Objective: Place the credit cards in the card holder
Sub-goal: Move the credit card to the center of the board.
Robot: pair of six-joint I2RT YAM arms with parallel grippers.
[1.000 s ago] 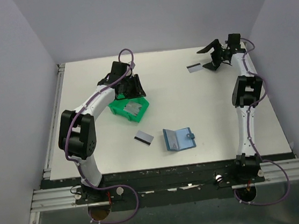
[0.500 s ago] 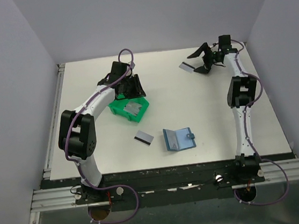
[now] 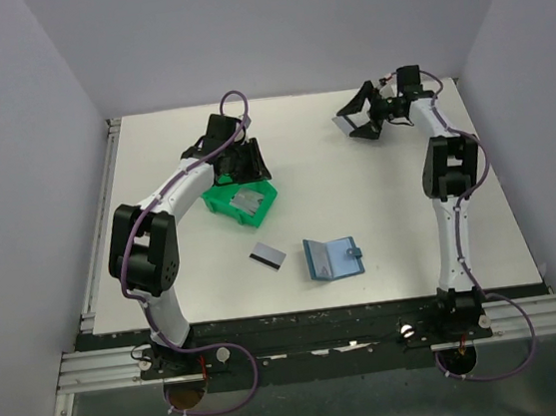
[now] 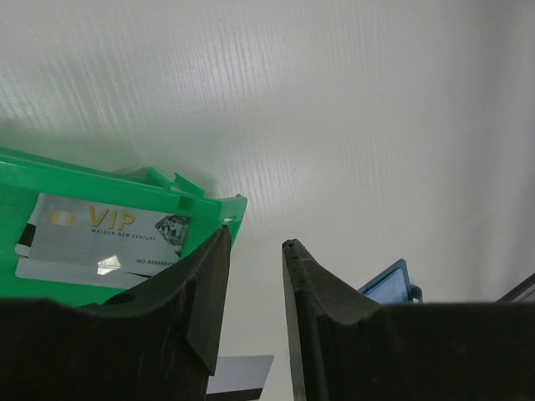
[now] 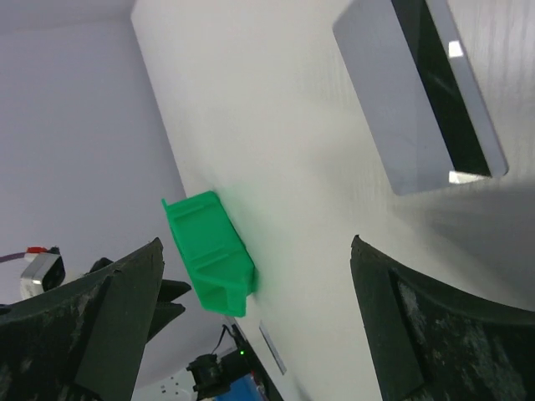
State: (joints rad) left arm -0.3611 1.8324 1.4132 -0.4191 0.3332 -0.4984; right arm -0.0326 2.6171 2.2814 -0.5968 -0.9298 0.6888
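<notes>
The left gripper (image 4: pixel 251 276) hangs at the rim of the green bin (image 4: pixel 125 171), jaws a little apart and empty. At least 2 credit cards lie inside. Another card (image 3: pixel 267 257) lies just beside the open card holder (image 3: pixel 332 258). The right gripper (image 5: pixel 255 241), jaws wide, hovers by a further card (image 5: pixel 422 92) near the far edge of the table (image 3: pixel 377 197). Pick-up seems in hand: it must lower onto this thin card, with bare surface around.

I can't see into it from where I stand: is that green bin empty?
No, the left wrist view shows a silvery card marked VIP lying inside the green bin.
</notes>
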